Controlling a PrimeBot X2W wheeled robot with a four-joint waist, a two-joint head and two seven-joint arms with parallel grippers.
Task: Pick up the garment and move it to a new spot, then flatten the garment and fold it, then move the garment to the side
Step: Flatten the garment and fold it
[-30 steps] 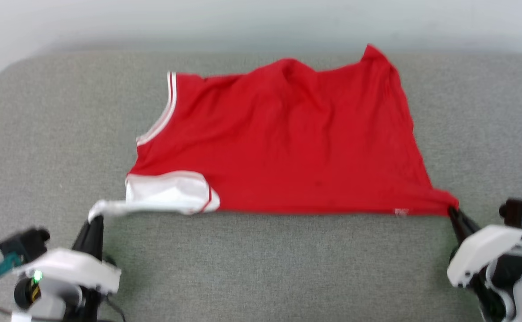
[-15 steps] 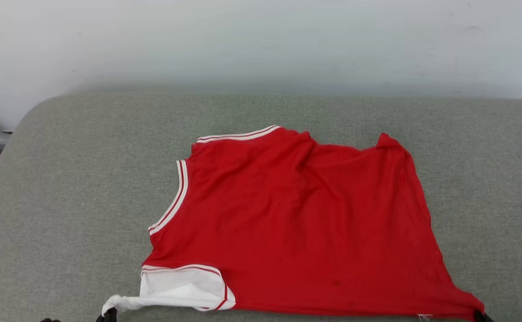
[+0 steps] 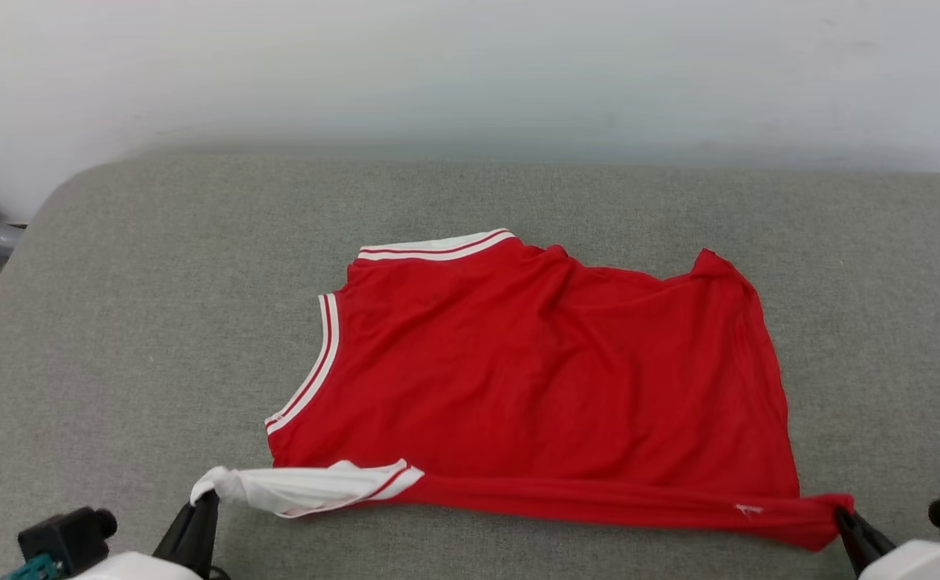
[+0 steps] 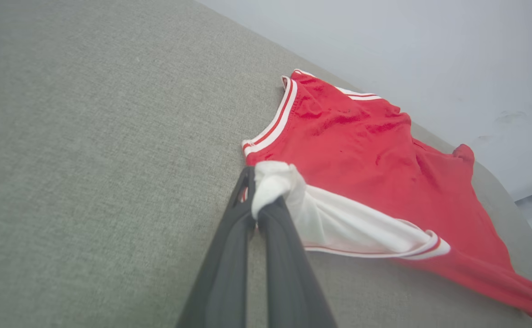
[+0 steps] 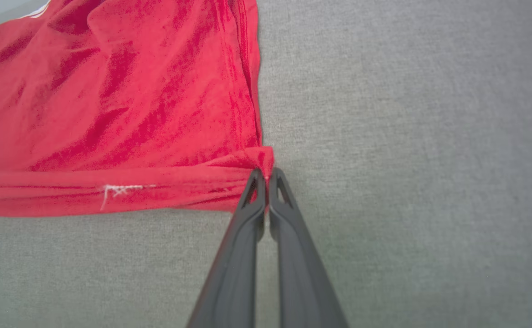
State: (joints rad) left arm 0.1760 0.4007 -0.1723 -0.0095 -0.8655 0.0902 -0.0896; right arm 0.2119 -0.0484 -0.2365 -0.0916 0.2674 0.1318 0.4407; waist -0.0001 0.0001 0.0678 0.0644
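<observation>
Right gripper: fingers pressed together on a corner of the garment, red cloth bunched at the tips. The edge is rolled into a band running left from the grip, with small white stitching on it. The rest lies wrinkled up-left on the grey fabric surface.

- No legible text, number or brand on the upturned red face of the garment.
- White stitching on the garment's near hem: too small to read.
</observation>
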